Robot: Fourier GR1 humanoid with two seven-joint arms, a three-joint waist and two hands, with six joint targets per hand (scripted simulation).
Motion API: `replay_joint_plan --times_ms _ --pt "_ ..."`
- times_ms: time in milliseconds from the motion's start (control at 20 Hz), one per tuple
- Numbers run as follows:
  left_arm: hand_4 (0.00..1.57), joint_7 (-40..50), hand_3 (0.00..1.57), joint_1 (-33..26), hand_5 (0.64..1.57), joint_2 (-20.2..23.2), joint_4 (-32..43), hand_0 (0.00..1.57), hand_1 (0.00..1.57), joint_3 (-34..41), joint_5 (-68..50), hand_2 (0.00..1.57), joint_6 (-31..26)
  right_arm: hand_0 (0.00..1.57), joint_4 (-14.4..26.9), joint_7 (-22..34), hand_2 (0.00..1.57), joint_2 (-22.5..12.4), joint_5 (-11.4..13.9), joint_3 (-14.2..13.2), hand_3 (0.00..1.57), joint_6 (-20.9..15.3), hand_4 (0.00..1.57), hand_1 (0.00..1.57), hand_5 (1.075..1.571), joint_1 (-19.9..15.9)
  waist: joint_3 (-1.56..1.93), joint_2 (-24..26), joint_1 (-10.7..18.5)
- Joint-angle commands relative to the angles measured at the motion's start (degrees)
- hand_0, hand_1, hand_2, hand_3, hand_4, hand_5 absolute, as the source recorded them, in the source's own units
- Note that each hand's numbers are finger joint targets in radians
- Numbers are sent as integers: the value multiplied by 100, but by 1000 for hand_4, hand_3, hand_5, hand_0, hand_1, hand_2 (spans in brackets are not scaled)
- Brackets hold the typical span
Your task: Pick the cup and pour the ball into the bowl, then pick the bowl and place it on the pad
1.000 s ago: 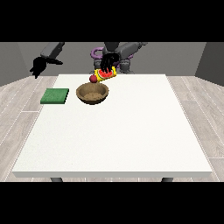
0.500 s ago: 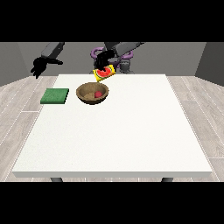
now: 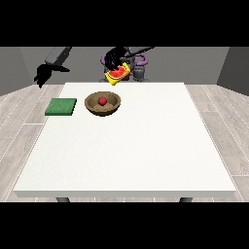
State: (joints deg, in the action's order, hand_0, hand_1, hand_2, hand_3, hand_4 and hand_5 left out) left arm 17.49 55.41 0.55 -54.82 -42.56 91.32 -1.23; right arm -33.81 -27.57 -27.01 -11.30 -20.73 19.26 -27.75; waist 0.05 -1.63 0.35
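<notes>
A brown wooden bowl (image 3: 103, 105) rests on the white table (image 3: 131, 146) near its far left part, with a red ball (image 3: 102, 100) lying inside it. Above and just behind the bowl, the hand at the view's right (image 3: 114, 58) is curled round a yellow cup (image 3: 117, 74) with a red watermelon print, held tilted in the air. A flat green pad (image 3: 61, 106) lies on the table left of the bowl. The hand at the view's left (image 3: 43, 74) hangs in the air beyond the table's far left corner, holding nothing.
The robot's torso (image 3: 138, 65) stands behind the table's far edge. A grey wall and a wooden floor surround the table.
The red ball has gone from the bowl's far rim down into the bowl. The hand with the cup has risen slightly and stays tilted. The other hand has not moved.
</notes>
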Motion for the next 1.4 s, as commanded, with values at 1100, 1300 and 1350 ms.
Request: replay_joint_plan --times_ms 1100,1300,1350 --pt "830 -2389 0 -1277 1545 -48 -1487 519 519 4354 -6103 0 1420 0 -318 618 0 366 -558 -259 0 -374 391 0 1570 -778 -28 -1731 887" --pt "0 -2857 0 -1902 1545 -52 -1349 0 0 4154 -7118 0 1722 0 -495 558 0 820 -382 28 0 -621 373 0 1564 -857 -21 -1841 558" --pt "0 -3114 0 -1801 1531 -53 -1135 0 0 4434 -7088 0 1529 0 -576 743 0 857 -361 135 0 -576 331 0 1559 -880 -15 -1724 492"
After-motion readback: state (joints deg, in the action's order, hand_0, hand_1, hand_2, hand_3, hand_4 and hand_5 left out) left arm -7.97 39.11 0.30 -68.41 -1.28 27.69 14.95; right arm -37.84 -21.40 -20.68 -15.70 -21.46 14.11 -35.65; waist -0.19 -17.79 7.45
